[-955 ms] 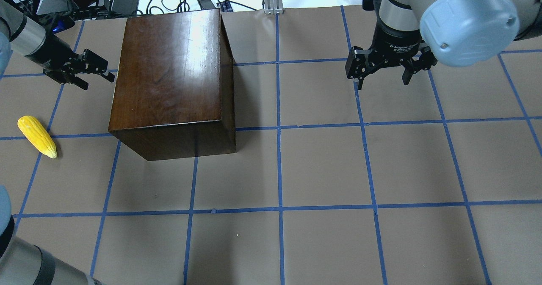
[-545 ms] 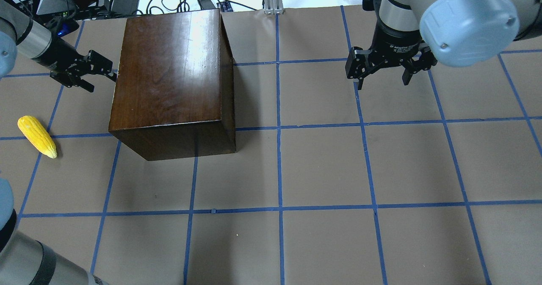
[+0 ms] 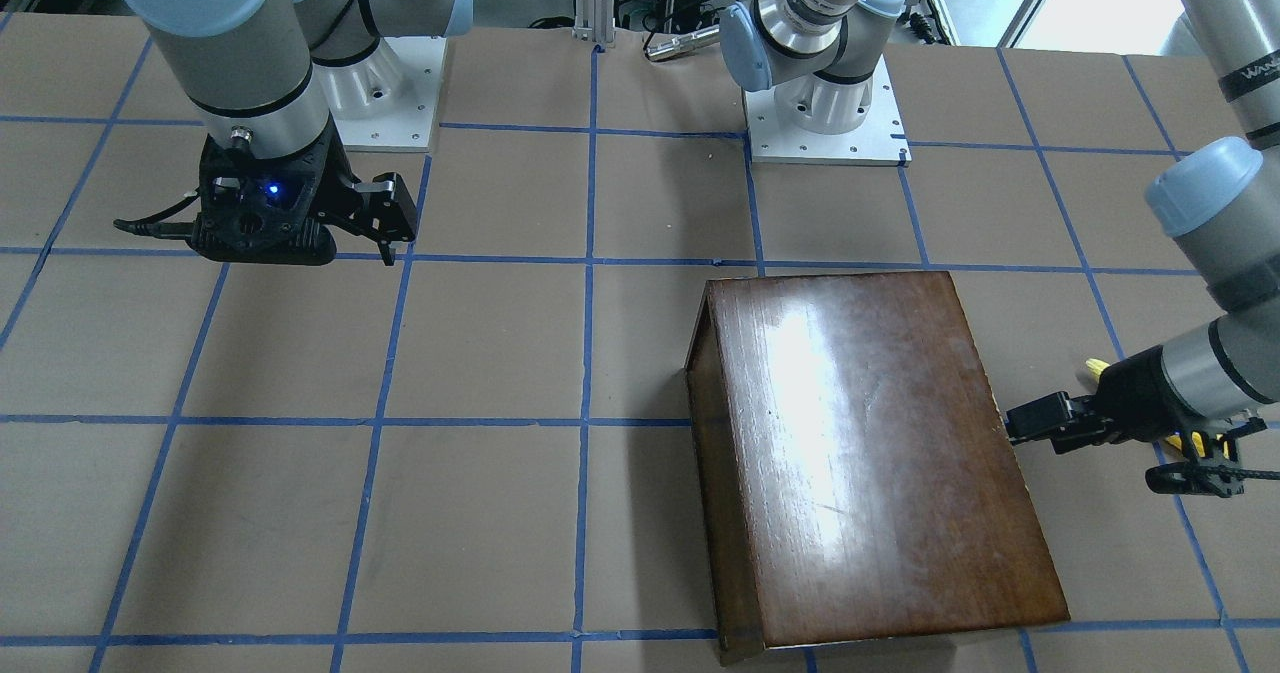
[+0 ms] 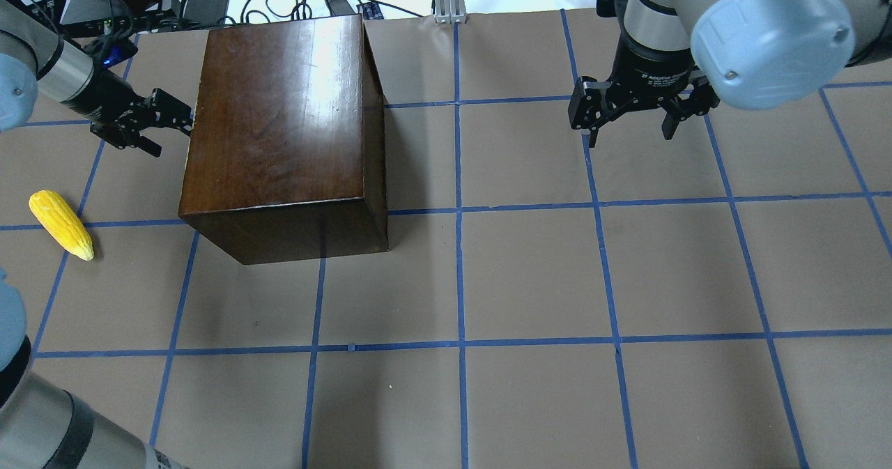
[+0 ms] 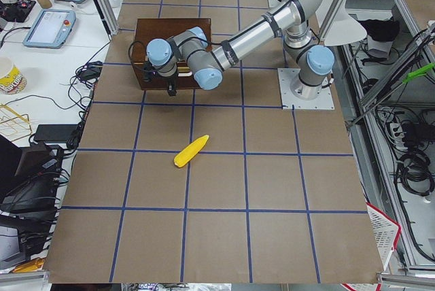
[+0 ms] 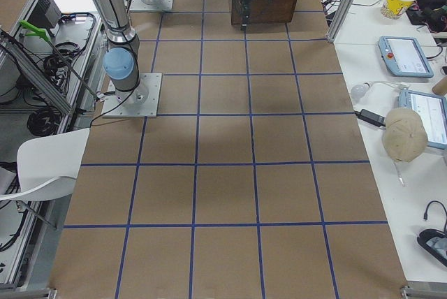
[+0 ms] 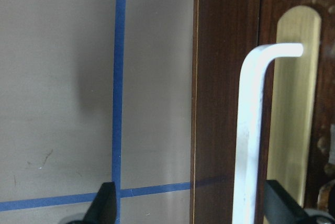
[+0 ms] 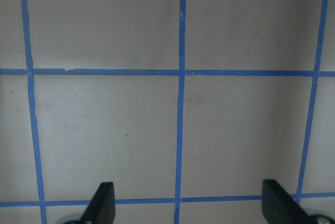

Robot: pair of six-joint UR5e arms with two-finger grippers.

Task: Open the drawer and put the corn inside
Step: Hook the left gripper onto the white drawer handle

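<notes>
Lying on the brown paper (image 4: 529, 274) left of the box (image 4: 279, 120), the corn (image 4: 60, 224) runs diagonally, with its tapered tip toward the near right. The drawer (image 7: 324, 77) sits shut in the box's left face. The left gripper (image 4: 173, 133) points mostly down, its jaws wide apart with the pale handle (image 7: 250, 130) between them, gripping nothing. Far right, the right gripper (image 4: 631, 133) hangs pointing down, spread and empty.

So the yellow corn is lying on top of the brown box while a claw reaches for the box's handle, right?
Not quite: the corn is not on top of the box. It lies on the table beside the box, apart from it, as the overhead view shows. The left claw is indeed at the handle, open.
</notes>
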